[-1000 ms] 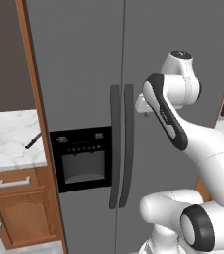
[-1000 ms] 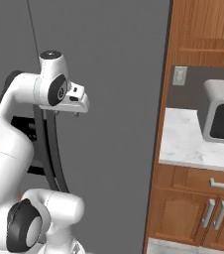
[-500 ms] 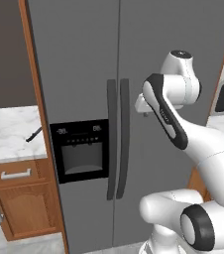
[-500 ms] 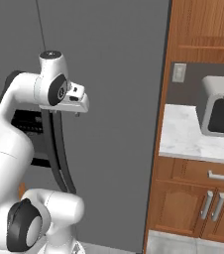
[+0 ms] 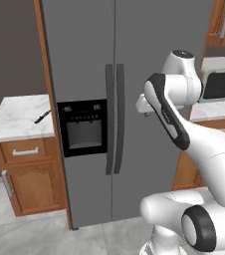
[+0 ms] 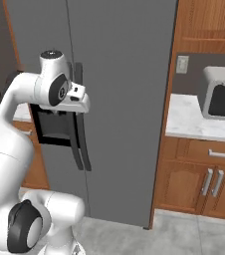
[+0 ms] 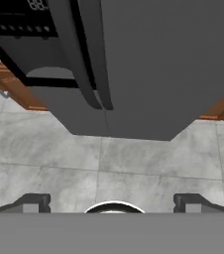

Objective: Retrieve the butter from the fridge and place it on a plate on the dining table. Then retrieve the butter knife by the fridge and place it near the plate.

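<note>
Two fridge (image 5: 89,60) doors closed, gripper (image 7: 112,202) open

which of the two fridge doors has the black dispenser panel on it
The left door of the fridge: the black dispenser panel sits beside its handle. The right door is plain grey.

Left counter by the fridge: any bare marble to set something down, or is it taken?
Mostly bare. The left counter carries the butter knife near its fridge-side edge, close to the fridge wall; the marble left of it and toward the front edge is free. Tightest spot is the strip between knife and fridge.
</note>
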Controlling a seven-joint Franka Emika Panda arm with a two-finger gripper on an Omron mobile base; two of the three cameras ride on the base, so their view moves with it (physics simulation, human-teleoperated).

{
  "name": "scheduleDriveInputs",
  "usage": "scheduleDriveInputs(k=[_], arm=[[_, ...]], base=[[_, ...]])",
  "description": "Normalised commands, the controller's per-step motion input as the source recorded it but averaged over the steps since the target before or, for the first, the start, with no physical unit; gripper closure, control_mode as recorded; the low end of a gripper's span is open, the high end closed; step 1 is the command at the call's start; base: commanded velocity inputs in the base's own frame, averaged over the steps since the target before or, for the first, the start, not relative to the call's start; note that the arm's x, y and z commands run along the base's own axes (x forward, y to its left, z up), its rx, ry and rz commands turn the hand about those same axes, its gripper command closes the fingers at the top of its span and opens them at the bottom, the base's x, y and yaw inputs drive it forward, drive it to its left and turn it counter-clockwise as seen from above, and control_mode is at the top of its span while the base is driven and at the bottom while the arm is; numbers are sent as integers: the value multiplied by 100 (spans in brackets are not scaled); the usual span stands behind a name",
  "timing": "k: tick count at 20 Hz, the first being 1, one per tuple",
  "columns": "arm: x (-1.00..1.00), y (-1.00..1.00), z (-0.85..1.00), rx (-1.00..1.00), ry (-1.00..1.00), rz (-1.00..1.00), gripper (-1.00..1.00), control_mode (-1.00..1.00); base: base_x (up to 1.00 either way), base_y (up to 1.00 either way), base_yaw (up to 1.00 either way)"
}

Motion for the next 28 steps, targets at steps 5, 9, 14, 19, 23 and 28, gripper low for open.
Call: scheduleDriveInputs(k=[5,9,14,19,23,28], arm=[[0,0,0,0,0,0,-100,100],[0,0,0,0,0,0,-100,100],[0,0,0,0,0,0,-100,100],[0,0,0,0,0,0,-100,100],[22,0,-3,0,-3,0,-100,-100],[81,1,-21,0,-8,0,-100,-100]], base=[[-1,41,-1],[13,30,-1],[36,27,-1],[37,17,0],[6,1,0],[0,0,0]])
